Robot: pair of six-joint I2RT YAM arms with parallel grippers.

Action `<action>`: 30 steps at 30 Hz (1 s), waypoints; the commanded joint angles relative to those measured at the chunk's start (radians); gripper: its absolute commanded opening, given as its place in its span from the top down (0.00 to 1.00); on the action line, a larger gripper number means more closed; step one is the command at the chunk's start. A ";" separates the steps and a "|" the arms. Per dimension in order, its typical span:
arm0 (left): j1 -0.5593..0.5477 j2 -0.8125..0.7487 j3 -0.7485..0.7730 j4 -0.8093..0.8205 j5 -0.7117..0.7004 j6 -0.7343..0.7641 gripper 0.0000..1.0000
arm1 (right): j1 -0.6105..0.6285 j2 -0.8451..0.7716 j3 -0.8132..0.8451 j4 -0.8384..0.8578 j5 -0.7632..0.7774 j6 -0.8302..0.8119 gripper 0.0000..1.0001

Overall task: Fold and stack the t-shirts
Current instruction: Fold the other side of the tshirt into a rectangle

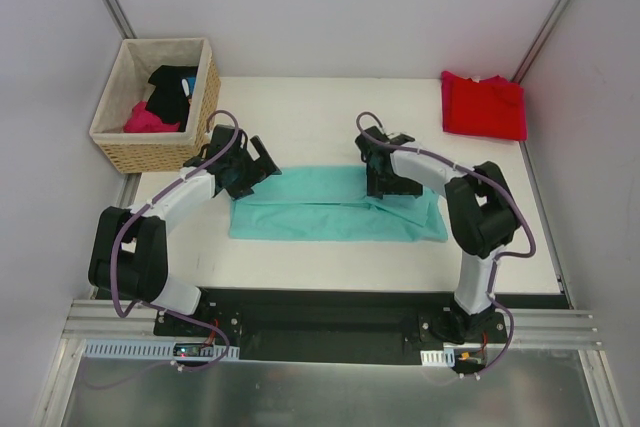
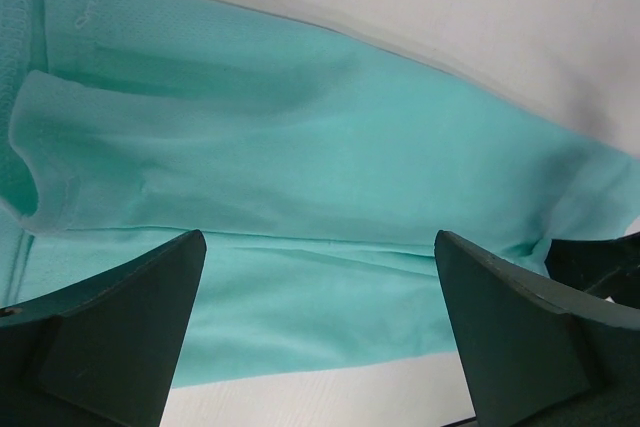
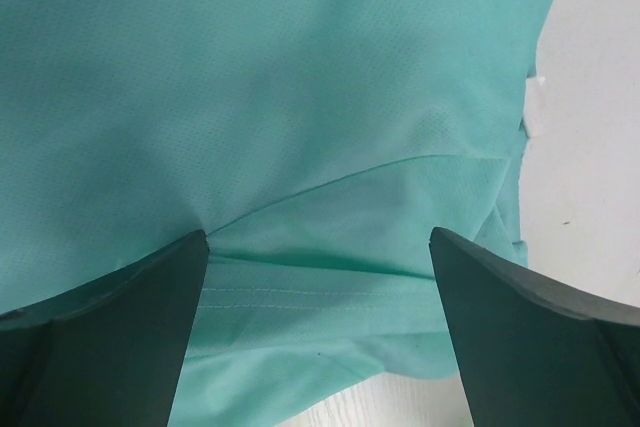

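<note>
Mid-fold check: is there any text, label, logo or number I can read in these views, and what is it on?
No legible text in any view.
teal t-shirt: faint tonal mark near its edge in the left wrist view, too blurred to read.
black garment in the basket: small pale patch, too small to read.
red t-shirt: no print visible.

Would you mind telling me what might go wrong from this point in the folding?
The teal shirt lies in layers under the open right gripper; a pinch may catch only the top layer and pull the fold apart. The left gripper, also open, hangs close to the basket, so a wide swing might knock it.
</note>
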 commanded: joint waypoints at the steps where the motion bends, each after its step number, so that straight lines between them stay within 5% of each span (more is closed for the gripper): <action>1: -0.010 0.002 0.006 -0.012 0.013 0.021 0.01 | 0.070 -0.097 -0.063 -0.060 -0.011 0.037 0.02; 16: -0.139 0.218 0.276 0.021 0.181 0.047 0.01 | 0.140 -0.256 -0.166 -0.149 0.116 0.110 0.03; 25: -0.257 0.466 0.557 0.189 0.540 0.019 0.01 | 0.124 -0.523 -0.181 -0.224 0.153 0.096 0.03; 30: -0.308 0.516 0.476 0.436 0.632 -0.150 0.01 | 0.123 -0.594 -0.186 -0.271 0.170 0.093 0.03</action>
